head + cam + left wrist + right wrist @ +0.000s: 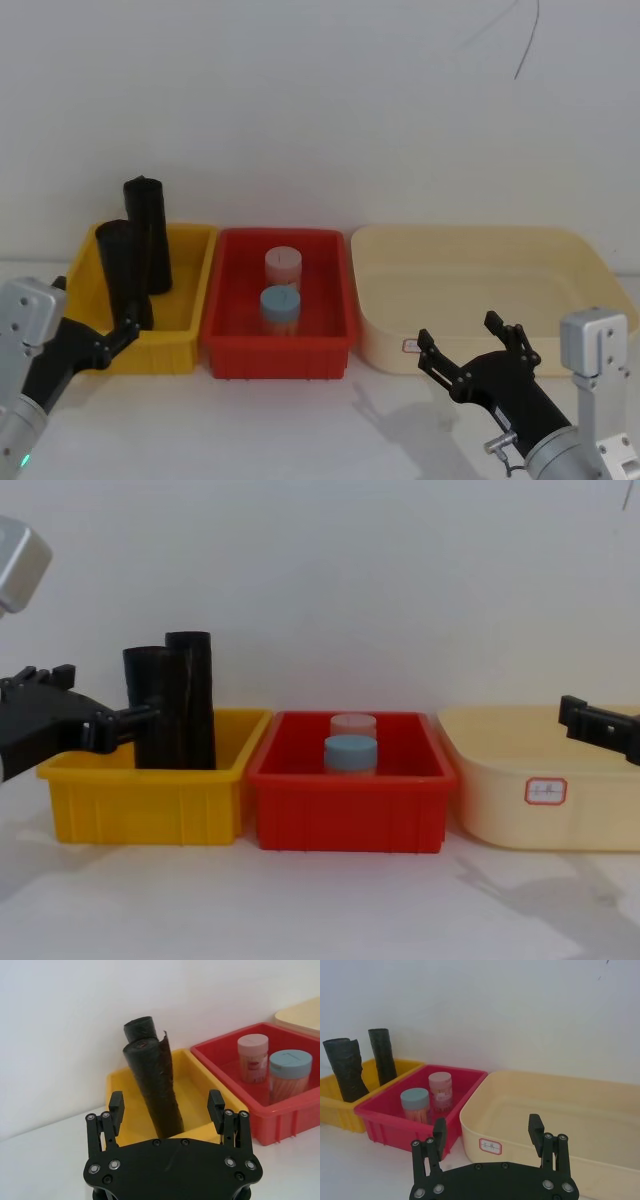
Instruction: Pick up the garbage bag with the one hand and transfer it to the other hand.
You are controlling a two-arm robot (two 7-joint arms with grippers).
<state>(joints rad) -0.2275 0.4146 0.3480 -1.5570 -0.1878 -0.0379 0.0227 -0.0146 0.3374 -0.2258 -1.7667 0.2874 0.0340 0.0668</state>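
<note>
Black and spread wide, the left gripper (166, 1102) hovers at the front rim of the yellow bin (145, 805), holding nothing. The right gripper (487, 1127) waits, likewise open and empty, before the cream tub (380, 330). Just beyond the left fingers the garbage bag (152, 1075) stands leaning inside the yellow bin, a loose flap running down one side. Close behind it, perhaps touching, stands the second roll (140, 1027). Likely trouble: a low approach strikes the bin wall, a pinch on the flap alone lets the bag slip, and a deep reach catches both rolls or topples the rear one.
</note>
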